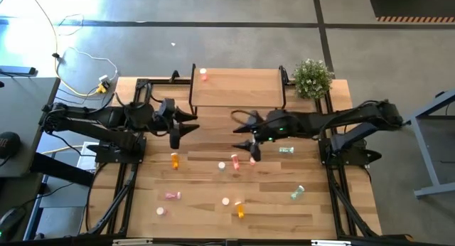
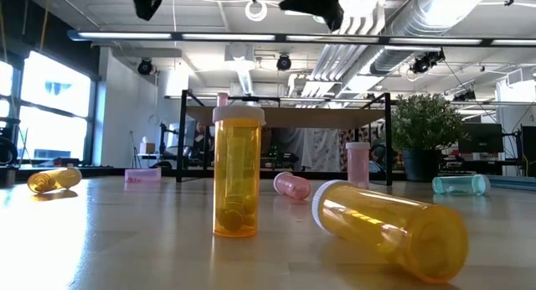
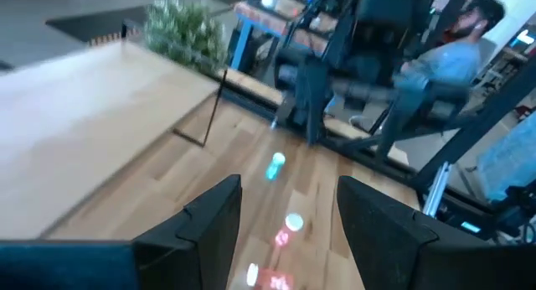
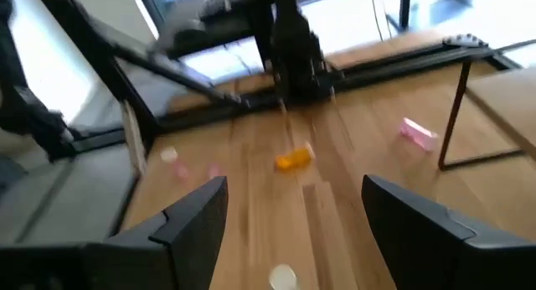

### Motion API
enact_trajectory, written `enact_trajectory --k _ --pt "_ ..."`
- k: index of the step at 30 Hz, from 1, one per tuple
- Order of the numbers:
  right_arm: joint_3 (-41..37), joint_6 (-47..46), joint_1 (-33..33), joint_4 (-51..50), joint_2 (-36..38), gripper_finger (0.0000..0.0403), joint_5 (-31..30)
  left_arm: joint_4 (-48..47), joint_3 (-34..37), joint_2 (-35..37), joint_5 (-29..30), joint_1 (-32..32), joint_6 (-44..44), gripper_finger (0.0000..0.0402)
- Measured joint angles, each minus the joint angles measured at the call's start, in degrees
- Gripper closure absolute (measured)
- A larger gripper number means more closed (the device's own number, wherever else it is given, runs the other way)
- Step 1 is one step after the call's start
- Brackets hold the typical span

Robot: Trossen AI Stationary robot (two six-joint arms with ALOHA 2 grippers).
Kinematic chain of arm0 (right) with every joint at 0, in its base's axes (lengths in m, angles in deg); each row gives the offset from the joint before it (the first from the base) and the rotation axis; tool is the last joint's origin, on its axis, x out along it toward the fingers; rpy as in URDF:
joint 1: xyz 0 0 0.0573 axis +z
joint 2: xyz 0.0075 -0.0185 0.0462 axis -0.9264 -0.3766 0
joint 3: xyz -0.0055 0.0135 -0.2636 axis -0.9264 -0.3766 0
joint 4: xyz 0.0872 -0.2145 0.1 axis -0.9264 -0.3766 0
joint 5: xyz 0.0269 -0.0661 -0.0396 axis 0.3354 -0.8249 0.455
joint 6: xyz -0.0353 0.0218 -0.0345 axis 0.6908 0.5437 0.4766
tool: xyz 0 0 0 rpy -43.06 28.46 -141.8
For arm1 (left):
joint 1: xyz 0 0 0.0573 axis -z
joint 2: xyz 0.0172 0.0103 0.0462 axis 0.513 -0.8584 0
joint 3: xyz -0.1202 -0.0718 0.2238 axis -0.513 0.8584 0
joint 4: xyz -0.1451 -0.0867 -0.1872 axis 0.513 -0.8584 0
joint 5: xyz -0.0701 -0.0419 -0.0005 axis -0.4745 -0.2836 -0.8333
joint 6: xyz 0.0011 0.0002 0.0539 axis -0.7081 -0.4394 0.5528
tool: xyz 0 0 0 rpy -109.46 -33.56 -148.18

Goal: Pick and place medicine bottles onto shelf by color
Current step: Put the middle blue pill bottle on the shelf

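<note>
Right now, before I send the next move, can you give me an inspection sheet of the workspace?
Surface: wooden table, bare between bottles.
Job's things: one pink bottle on the shelf; the orange, pink and teal bottles scattered on the table, some upright, some lying.
Clutter: potted plant beside the shelf.
Grippers: left gripper and right gripper both empty, jaws open, above the table.
Cables: yellow-white cable on the floor.
Surroundings: seated person beyond the table.

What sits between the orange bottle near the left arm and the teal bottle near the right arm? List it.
In the high view, between the orange bottle and teal bottle: an upright white-capped bottle, two pink bottles and the right gripper.
</note>
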Motion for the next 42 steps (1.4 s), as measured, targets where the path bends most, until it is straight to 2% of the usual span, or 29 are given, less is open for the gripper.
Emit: enact_trajectory --k 5,12,22,36,42 --pt "2.13 0.45 1.16 -1.12 -6.94 0.0137 0.68 -0.77 -0.02 2.99 -1.83 -2.28 3.52 0.0214" --pt "2.13 0.01 3.18 0.49 -15.04 0.0137 1.96 -0.88 -0.03 4.87 -5.58 -4.95 3.87 0.0214" --pt "2.18 3.47 4.5 5.59 -23.92 0.0137 2.69 -3.99 -0.04 4.85 -5.83 -5.22 3.87 0.0214" --pt "2.18 3.49 4.09 8.37 -30.22 0.0137 1.81 -4.63 -0.04 4.83 -5.02 -5.22 4.44 0.0214" --pt "2.16 3.52 4.09 9.85 -30.75 0.0146 1.25 -4.63 -0.04 4.83 -5.02 -5.22 4.44 0.0214"
